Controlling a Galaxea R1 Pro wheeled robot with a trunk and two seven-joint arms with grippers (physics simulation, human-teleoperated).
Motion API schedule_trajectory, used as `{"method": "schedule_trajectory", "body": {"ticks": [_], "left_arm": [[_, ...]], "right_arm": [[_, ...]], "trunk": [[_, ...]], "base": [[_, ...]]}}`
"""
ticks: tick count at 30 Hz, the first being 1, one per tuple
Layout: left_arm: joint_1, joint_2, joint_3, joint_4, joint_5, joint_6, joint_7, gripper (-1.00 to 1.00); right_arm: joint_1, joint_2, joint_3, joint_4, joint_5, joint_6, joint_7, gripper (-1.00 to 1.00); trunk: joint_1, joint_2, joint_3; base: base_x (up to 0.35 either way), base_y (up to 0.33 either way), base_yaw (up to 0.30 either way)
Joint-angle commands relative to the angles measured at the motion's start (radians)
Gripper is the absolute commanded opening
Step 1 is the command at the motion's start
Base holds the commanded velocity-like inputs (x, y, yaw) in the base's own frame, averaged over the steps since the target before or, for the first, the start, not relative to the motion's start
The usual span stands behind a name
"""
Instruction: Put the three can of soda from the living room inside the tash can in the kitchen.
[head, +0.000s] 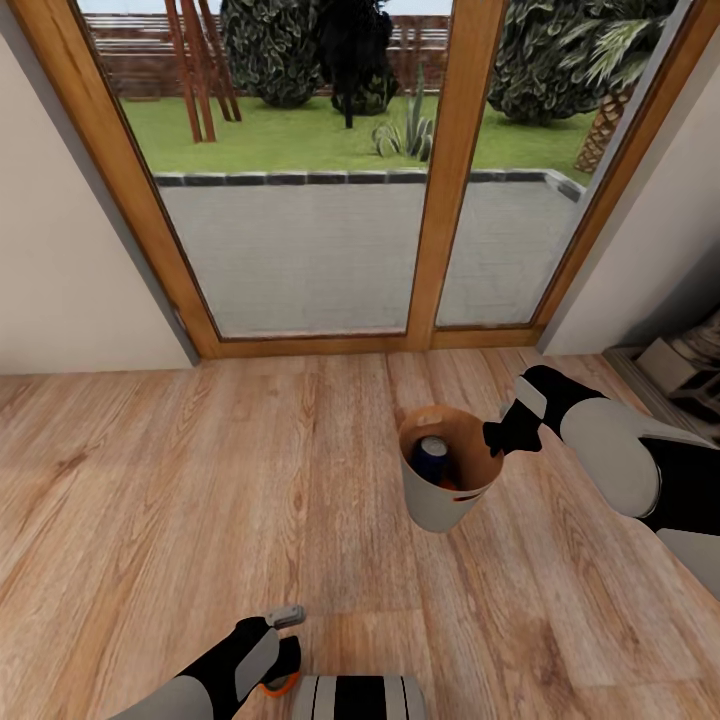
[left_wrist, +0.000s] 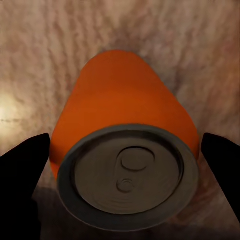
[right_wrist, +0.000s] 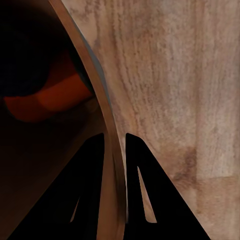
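Note:
My right gripper (head: 496, 438) is shut on the rim of the trash can (head: 445, 508), a pale tapered bin with a tan inside, held above the wood floor. Inside it lie a blue soda can (head: 432, 456) and an orange one (head: 449, 485). In the right wrist view the fingers (right_wrist: 142, 195) pinch the bin's rim (right_wrist: 90, 85), one inside and one outside, with the orange can (right_wrist: 47, 100) in the shadowed interior. My left gripper (head: 284, 668) is shut on the third can, orange with a silver top (left_wrist: 127, 150), low beside my trunk.
Wood-framed glass doors (head: 440, 200) stand straight ahead, with a patio and garden behind them. White walls flank them on both sides. Pale stone-like blocks (head: 690, 365) sit against the right wall. Light wood floor (head: 200, 480) spreads between me and the doors.

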Motion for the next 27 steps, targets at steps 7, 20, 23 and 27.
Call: {"method": "schedule_trajectory", "body": {"ticks": [7, 20, 23, 27], "left_arm": [[0.0, 0.0, 0.0, 0.0, -0.004, -0.014, 0.001, -1.0], [0.0, 0.002, -0.001, 0.0, -0.004, -0.049, 0.0, -1.0], [0.0, 0.003, -0.002, -0.001, -0.004, -0.051, 0.0, -1.0], [0.0, 0.005, -0.002, -0.002, -0.004, -0.052, -0.001, -1.0]], "right_arm": [[0.0, 0.0, -0.002, 0.0, -0.022, 0.0, 0.005, -1.0], [0.0, 0.001, 0.003, 0.0, -0.021, 0.0, 0.005, -1.0], [0.0, 0.001, 0.004, 0.0, -0.021, 0.0, 0.005, -1.0], [0.0, 0.001, 0.005, 0.0, -0.021, 0.0, 0.005, -1.0]], "trunk": [[0.0, 0.0, 0.0], [-0.031, 0.056, 0.025], [-0.042, 0.077, 0.035], [-0.058, 0.105, 0.047]], "base": [[0.0, 0.0, 0.0], [0.0, 0.0, 0.0], [0.0, 0.0, 0.0], [0.0, 0.0, 0.0]]}}
